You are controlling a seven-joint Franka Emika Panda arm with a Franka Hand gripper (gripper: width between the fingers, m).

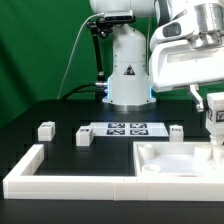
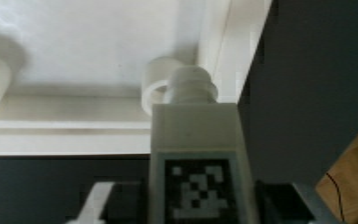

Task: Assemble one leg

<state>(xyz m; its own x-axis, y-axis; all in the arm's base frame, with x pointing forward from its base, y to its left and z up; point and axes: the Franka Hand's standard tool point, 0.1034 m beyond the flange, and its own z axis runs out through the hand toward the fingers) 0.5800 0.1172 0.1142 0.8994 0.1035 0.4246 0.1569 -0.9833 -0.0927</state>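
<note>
The leg (image 1: 214,118), a stubby white block bearing a black-and-white square tag, is upright, narrow tip down, over the white tray's (image 1: 170,146) corner at the exterior view's right.

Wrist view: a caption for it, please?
Tagged white leg, held in the jaws, poised at a corner of the tray.

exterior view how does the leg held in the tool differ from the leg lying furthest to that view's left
The held small stubby white plastic leg is clamped in the tool; the leftmost white leg lies free on the black table. The held leg stands upright over the large white square tray at the exterior view's right; the leftmost leg rests near the long white L-shaped wall. Both are small white blocks.
</note>
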